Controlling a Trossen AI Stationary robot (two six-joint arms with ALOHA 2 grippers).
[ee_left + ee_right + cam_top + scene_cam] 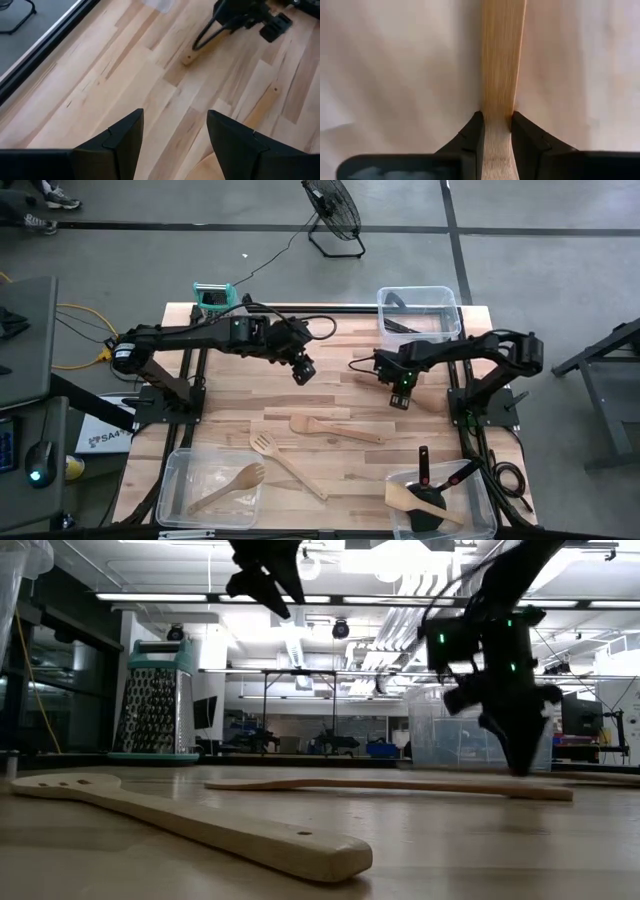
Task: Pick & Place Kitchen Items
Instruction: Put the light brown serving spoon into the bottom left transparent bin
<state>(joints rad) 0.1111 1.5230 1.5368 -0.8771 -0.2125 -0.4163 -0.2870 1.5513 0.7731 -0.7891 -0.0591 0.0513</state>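
Note:
My right gripper is shut on a pale wooden utensil low over the middle of the table. The utensil's free handle end sticks out toward the left, and the arm hides only the part between it and the head. My left gripper is open and empty, raised above the table just left of that end. It also shows in the left wrist view. A wooden spatula and a slotted wooden turner lie flat on the table nearer the front. My right gripper pinches the utensil's handle between its two fingers, one on each narrow side. The fingers come from above, pointing down, and lie across the handle. The handle runs level close to the table top; I cannot tell whether it is clear of it.
A clear bin with black tools stands at the far right. A near-left bin holds a wooden spoon. A near-right bin holds a black turner and a wooden spatula. A metal grater stands at the far edge.

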